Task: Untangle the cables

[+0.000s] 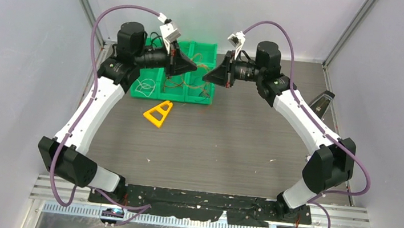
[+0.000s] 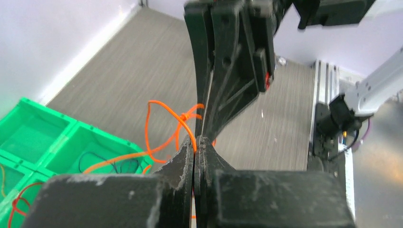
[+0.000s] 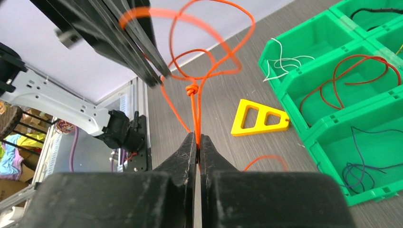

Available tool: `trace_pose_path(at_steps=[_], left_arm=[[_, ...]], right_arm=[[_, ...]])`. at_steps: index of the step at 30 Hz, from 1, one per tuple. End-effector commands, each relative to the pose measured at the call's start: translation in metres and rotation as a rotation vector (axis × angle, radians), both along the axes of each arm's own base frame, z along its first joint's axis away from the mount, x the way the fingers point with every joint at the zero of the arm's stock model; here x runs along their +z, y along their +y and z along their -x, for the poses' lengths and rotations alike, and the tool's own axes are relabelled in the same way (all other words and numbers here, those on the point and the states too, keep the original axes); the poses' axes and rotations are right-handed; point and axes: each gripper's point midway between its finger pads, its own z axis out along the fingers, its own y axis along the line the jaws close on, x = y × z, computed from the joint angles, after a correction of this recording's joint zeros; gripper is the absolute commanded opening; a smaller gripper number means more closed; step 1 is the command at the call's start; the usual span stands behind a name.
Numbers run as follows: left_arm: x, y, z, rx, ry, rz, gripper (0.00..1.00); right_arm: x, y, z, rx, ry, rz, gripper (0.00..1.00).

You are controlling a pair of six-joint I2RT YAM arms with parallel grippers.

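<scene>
**Reference landmark:** the green tray (image 1: 207, 48), a block of open compartments at the far side of the worktop (image 1: 230, 146).

**Left hand** (image 2: 196, 140): raised above the tray's near edge, with the fingers pressed fully together. The orange cable (image 3: 194, 114) is pinched at the fingertips. One strand leaves the tips and runs toward the tray.

**Right hand** (image 3: 197, 137): raised above the tray's near right corner, facing the left hand tip to tip and just beside it. The fingers are fully closed and grip two strands of the same orange cable where they enter the tips.

**Orange cable:** held in the air above the tray's near edge, between the two hands.
- A knot (image 3: 191, 89) sits just beyond the right hand's fingertips.
- Past the knot, the cable opens into several loops that rise beside the left hand.
- A further orange length trails down toward the tray.
- A short orange arc shows low down on the near side of the tray. Whether it is part of the same cable cannot be told.

**Other cables, all lying inside tray compartments:**
- White cable (image 3: 285, 61): loosely curled in one compartment.
- Red cable (image 3: 354, 64): looped in the compartment next to the white cable.
- Dark cable (image 3: 361, 168): bunched in the compartment on the other side of the red cable.

**Yellow triangle** (image 1: 158, 113): a flat open frame lying on the worktop, just off the tray's near side, untouched by either hand.
</scene>
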Motion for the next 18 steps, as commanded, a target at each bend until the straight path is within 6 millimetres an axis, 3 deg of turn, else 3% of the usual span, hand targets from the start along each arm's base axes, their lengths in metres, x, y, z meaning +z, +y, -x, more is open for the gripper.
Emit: trace_pose_path(at_steps=[1, 6, 9, 12, 18], left_arm=[[-0.012, 0.0, 0.02, -0.105, -0.079, -0.08, 0.03], [-0.018, -0.015, 0.041, -0.209, -0.103, -0.111, 0.24], [-0.022, -0.022, 0.04, -0.198, -0.091, -0.11, 0.41], [-0.02, -0.024, 0.028, -0.134, -0.095, -0.088, 0.47], [-0.01, -0.03, 0.01, -0.044, -0.083, -0.033, 0.49]], right_arm=[[0.07, -0.007, 0.012, 0.002, -0.129, -0.128, 0.05], [0.091, -0.007, 0.014, -0.016, -0.096, -0.211, 0.06], [0.098, -0.005, 0.011, -0.03, -0.074, -0.245, 0.06], [0.103, -0.002, 0.013, -0.025, -0.047, -0.275, 0.06], [0.101, 0.002, 0.018, -0.021, 0.003, -0.301, 0.06]])
